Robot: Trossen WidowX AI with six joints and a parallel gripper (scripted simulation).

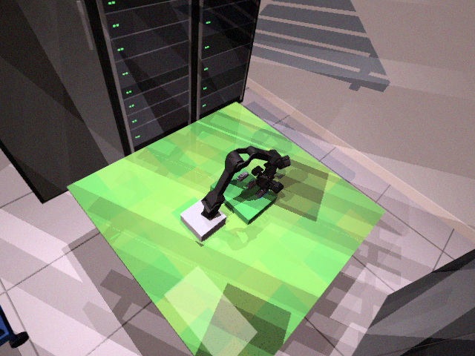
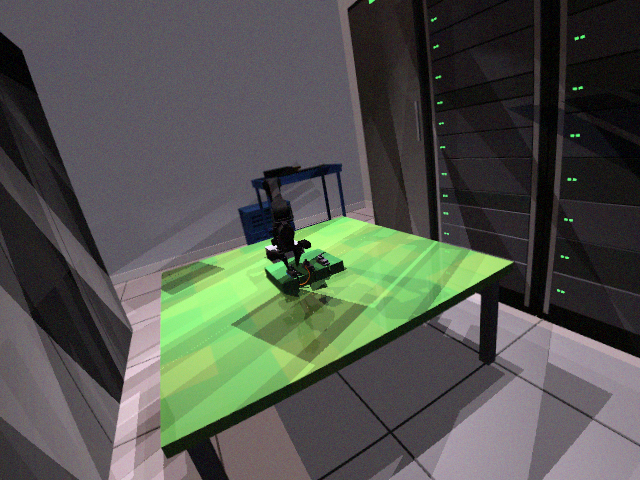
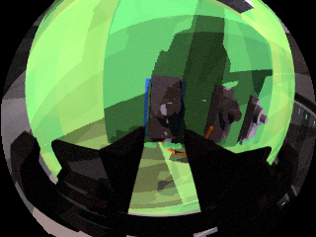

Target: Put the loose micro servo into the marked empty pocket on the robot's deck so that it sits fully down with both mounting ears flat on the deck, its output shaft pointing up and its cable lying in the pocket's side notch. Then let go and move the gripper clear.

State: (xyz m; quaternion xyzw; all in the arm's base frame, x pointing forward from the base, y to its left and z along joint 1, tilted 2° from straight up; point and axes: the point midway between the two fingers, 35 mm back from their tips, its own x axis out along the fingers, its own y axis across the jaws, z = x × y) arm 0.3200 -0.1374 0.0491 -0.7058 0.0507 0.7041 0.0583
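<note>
The micro servo, a dark grey block, sits upright inside the blue-marked pocket on the green deck. Its orange cable runs off at the near side. I cannot tell whether its ears lie flat. My gripper stands straight over the servo, with its fingers opened a little wider than the servo body, one on each side. In the top and exterior views the gripper hides the servo.
Two other servos are seated in the deck to the right; one shows in the top view. The arm's white base stands beside the deck on the green table. Server racks stand behind.
</note>
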